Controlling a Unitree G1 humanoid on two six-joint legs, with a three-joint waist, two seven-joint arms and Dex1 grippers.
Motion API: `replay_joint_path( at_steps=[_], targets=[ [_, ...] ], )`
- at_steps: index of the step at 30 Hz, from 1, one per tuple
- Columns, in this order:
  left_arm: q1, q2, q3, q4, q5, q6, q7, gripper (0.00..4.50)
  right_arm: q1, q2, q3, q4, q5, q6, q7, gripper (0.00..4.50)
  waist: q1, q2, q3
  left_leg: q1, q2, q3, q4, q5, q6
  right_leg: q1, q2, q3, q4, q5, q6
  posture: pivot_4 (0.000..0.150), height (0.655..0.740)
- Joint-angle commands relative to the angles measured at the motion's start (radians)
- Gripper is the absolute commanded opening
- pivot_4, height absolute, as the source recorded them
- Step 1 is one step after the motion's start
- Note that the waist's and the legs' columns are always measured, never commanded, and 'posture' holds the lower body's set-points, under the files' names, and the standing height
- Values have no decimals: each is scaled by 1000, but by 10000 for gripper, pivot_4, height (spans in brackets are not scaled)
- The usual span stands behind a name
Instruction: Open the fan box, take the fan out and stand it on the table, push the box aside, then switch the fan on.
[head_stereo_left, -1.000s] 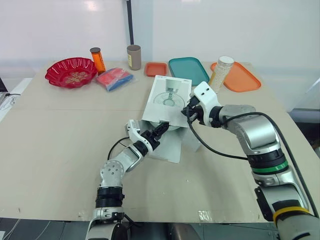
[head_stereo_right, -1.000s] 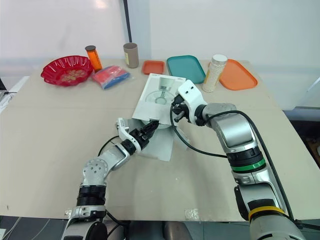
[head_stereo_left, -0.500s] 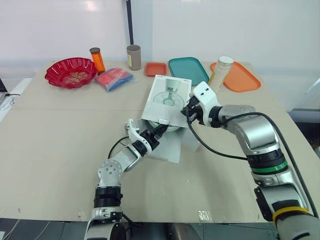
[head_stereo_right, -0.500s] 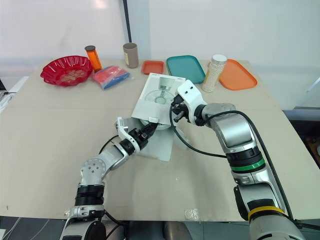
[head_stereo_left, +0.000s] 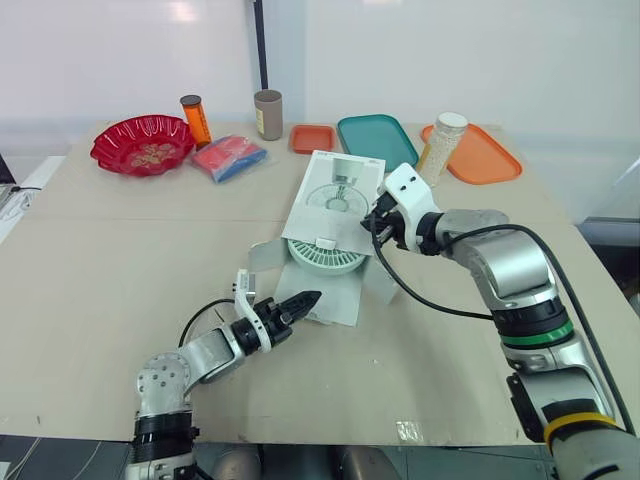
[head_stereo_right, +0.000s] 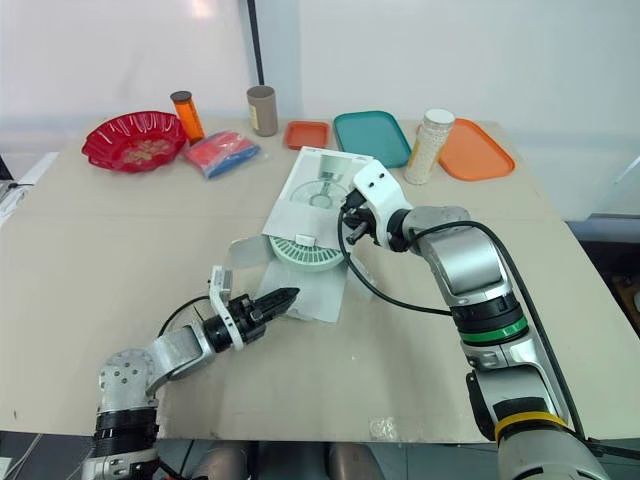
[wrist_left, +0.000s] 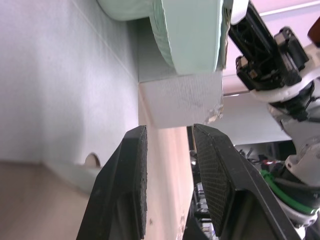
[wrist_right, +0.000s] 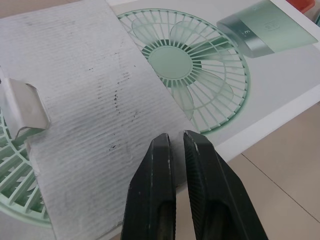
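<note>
The fan box (head_stereo_left: 335, 195) is white, printed with a mint-green fan picture; the fan (head_stereo_left: 325, 258) itself is pale green with a ribbed grille. The table (head_stereo_left: 100, 260) is beige, the bowl (head_stereo_left: 142, 143) red.

Bright, even overhead light; glare on the back wall (head_stereo_left: 185, 12); fan box (head_stereo_left: 335, 195) casts soft shadow on table (head_stereo_left: 100, 260).

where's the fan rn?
Head view, centre of the table: the fan pokes out of the open fan box, just beyond the left claw and left of the right claw.
</note>
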Motion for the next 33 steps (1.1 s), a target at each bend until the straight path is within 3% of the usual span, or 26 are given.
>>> replay_joint_path(
  at_steps=[1, 5, 8, 14, 33],
  targets=[
    [-1, 0, 1, -13, -35, -13, 10, 15609, -8, -5, -17, -36, 1, 4, 0, 3930, 0, 0, 0, 0, 0, 0, 0, 0, 0, 0, 0, 0, 0, 0, 0, 1500, 7400],
    [-13, -28, 1, -15, -3, -89, -10, 15609, -2, -3, -16, -38, -1, 2, -3, 3930, 0, 0, 0, 0, 0, 0, -1, 0, 0, 0, 0, 0, 0, 0, 0, 1500, 7400],
    [-28, -36, -1, 1, 15, -121, 1, 23454, -2, -4, -16, -41, 0, 2, -2, 3930, 0, 0, 0, 0, 0, 0, -1, 0, -1, 0, 0, 0, 0, 0, 0, 1500, 7400],
    [-72, -52, -13, 62, 47, -164, 2, 43722, -5, -5, -15, -32, -4, -5, -2, 3930, 0, 0, 0, 0, 0, 0, -1, 0, -1, 0, 0, 0, -1, 0, 0, 1500, 7400],
    [-195, -132, -30, 205, 160, -252, -91, 43722, -5, -12, -17, -39, -15, -7, -3, 3930, 1, -1, 0, 0, 0, 0, -3, 1, -2, 0, 0, 0, -1, 0, 0, 1500, 7400]
  ],
)
